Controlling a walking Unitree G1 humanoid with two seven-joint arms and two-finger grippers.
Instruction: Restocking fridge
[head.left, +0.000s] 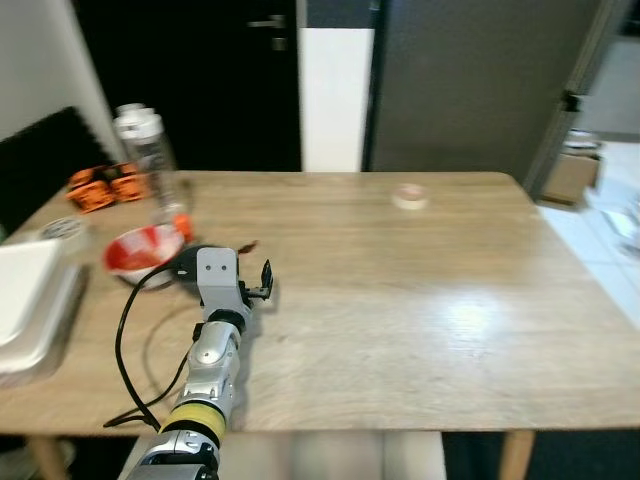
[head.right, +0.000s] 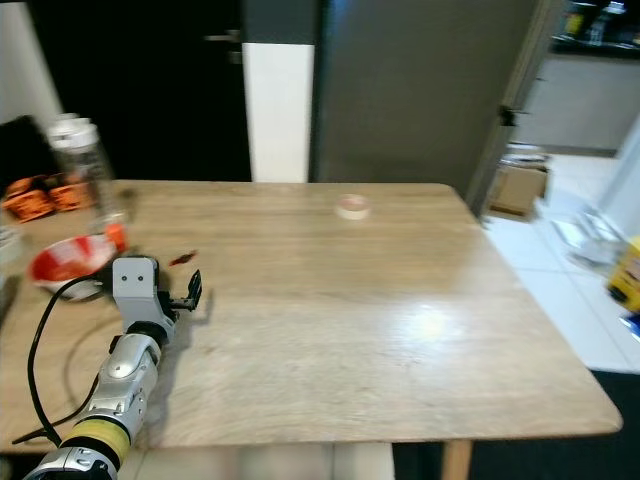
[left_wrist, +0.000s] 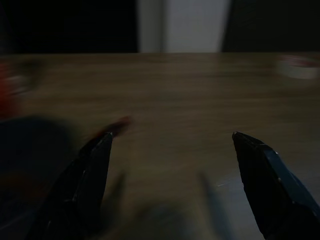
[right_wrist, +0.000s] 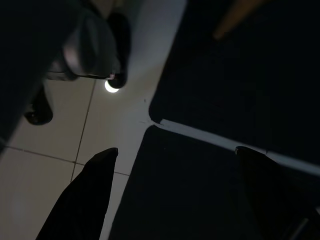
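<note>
Matt wooden table (head.left: 400, 290), clear plastic bottle (head.left: 145, 150)

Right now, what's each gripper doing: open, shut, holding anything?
Left gripper: open, holding nothing, low over the wooden table near the red bowl.
Right gripper: open, holding nothing, hanging over the tiled floor.

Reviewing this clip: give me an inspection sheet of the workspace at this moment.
Surface: wooden table, mostly bare.
Job's things: clear bottle, red-and-white bowl, orange boxy items at the left end.
Clutter: tape roll at the far edge; white tray on the left.
Grippers: left gripper open above the table, empty; right gripper open, hanging over the floor.
Cables: black cable along the left arm.
Surroundings: dark door, cardboard box.
</note>
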